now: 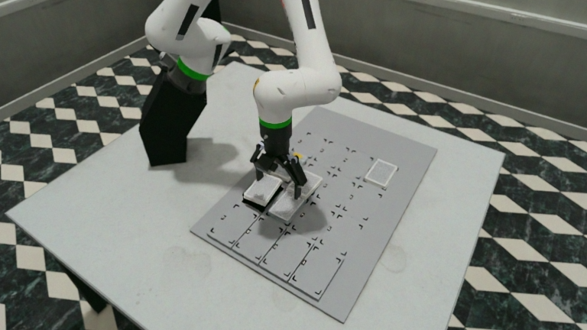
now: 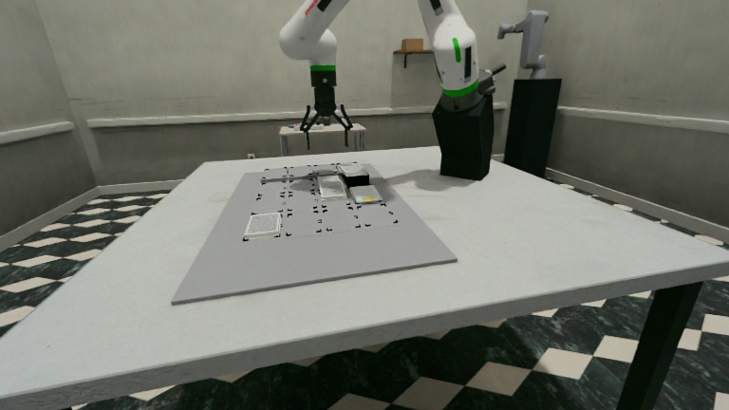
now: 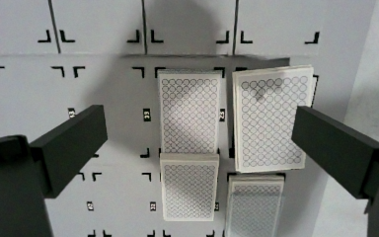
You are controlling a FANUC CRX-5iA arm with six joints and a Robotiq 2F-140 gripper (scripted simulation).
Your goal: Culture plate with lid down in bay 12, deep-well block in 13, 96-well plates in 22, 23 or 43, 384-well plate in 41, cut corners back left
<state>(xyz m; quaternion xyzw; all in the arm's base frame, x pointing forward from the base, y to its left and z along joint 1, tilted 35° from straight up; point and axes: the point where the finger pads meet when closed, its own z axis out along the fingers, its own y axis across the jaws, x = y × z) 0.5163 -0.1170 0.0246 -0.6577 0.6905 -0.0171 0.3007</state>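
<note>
My gripper [image 1: 278, 184] [image 2: 327, 145] [image 3: 199, 122] is open and empty, above rows 1 and 2. A sealed 96-well plate [image 1: 261, 190] [image 2: 353, 168] [image 3: 271, 123] lies slightly turned on the black deep-well block [image 1: 253, 202] [image 2: 358, 180] in bay 13. One 96-well plate [image 1: 285, 208] [image 3: 189, 111] is between bay 23's corners. Another [image 1: 312, 180] [image 2: 332, 188] [image 3: 189, 190] is shifted from bay 22 onto its edge. In bay 12, the clear lid [image 3: 254, 217] sits off-centre over the culture plate [image 3: 257, 183]. A plate [image 1: 381, 173] [image 2: 263, 224] lies in bay 41. Cut corners are unclear.
The deck board [image 1: 389, 205] [image 2: 311, 260] carries black corner pieces around the bays. Column 4's raised floors [image 1: 322, 281] [image 3: 189, 25] adjoin column 3. Bay 43 holds no plate. The tall block stack stands beside the lower plates in row 2.
</note>
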